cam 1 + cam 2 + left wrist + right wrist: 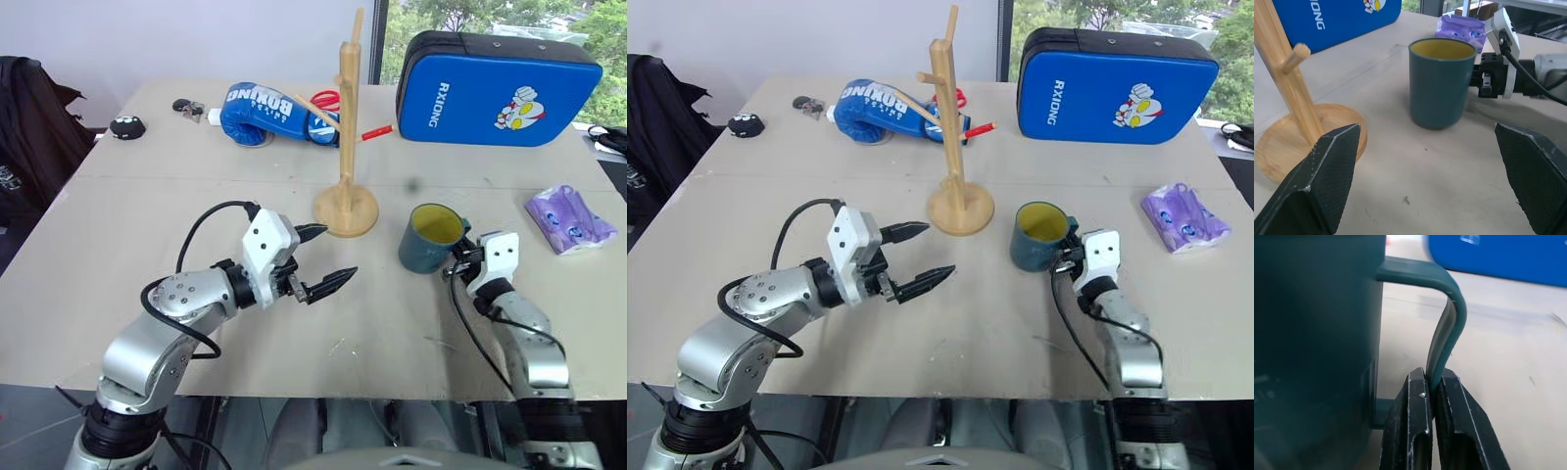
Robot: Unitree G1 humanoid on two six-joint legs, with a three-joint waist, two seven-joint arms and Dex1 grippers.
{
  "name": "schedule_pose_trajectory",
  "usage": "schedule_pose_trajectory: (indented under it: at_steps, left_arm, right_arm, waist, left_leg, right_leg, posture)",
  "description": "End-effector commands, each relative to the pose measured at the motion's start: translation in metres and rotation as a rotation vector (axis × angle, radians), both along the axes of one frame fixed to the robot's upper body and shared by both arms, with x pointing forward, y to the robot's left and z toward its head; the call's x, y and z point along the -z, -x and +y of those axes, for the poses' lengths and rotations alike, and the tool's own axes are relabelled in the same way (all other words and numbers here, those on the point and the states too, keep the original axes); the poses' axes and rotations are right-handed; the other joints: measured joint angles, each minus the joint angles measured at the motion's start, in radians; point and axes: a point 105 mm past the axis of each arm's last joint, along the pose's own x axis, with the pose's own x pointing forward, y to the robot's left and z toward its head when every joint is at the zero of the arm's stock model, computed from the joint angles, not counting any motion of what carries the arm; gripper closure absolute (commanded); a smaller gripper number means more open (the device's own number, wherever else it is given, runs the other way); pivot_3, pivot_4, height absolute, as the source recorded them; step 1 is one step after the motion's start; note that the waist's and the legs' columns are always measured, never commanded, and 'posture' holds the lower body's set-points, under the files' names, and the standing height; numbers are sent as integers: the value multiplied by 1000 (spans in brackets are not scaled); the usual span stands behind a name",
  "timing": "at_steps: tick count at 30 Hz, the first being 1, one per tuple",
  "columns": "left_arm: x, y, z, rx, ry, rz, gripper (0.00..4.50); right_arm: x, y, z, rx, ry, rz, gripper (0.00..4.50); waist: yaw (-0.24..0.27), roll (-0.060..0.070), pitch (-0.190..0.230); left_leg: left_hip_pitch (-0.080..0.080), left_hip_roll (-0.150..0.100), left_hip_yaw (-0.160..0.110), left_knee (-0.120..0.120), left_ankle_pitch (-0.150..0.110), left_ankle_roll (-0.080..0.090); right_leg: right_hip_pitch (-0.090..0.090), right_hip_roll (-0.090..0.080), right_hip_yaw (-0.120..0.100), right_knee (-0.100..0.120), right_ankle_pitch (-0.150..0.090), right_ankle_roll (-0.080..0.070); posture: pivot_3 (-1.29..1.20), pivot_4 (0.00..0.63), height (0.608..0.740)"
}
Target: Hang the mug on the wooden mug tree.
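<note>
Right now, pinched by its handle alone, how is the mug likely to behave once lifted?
The mug looks rigid, so no flex. The right gripper clamps only the thin handle, so the body may swing or tilt. Its smooth surface suggests it could slip.

a pale beige table (294, 323) carries the wooden mug tree (346, 211) near centre, the mug (429, 238) at its 4 o'clock, boxing glove (265, 113) at 11, blue pad (495, 88) at 1, purple packet (569, 218) at 3.
</note>
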Motion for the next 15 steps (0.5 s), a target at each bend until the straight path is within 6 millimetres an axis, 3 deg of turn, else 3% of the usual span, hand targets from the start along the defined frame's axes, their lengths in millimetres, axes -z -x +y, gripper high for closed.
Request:
schedule_pose_trajectory:
  at_steps: [1,5,8,11,15]
  left_arm:
    - [-28,1,-5,-1,81,-76,0]
    - [-44,-1,-8,-18,178,-81,0]
    - [-69,-1,-8,-68,330,-126,0]
    - [-80,4,-5,-112,391,-136,0]
    - [-82,12,6,-164,340,-154,0]
  right_arm:
    - [-56,-4,14,-280,66,-92,4481]
    - [-90,-11,22,-518,192,-103,4481]
    - [-128,-38,37,-664,361,-141,4481]
    - [-161,-61,52,-730,430,-182,4481]
    - [-176,-74,68,-803,515,-192,4481]
  waist:
    - [0,1,0]
    - [-3,0,1]
    - [-6,-1,1]
    - [-18,-1,3]
    - [-21,-2,3]
  left_leg:
    - [0,0,0,0,0,0]
    - [0,0,0,0,0,0]
    - [-1,1,-2,-1,0,0]
    - [0,0,0,0,0,0]
    - [-2,1,-1,-2,3,-4]
  right_leg:
    - [0,0,0,0,0,0]
    - [0,0,0,0,0,0]
    - [0,1,-1,-1,0,0]
    - [-1,1,1,0,0,0]
    - [-2,0,-1,-1,0,0]
  posture:
    - [0,150,737]
    - [0,150,737]
    - [0,150,737]
    - [0,150,737]
    - [0,150,737]
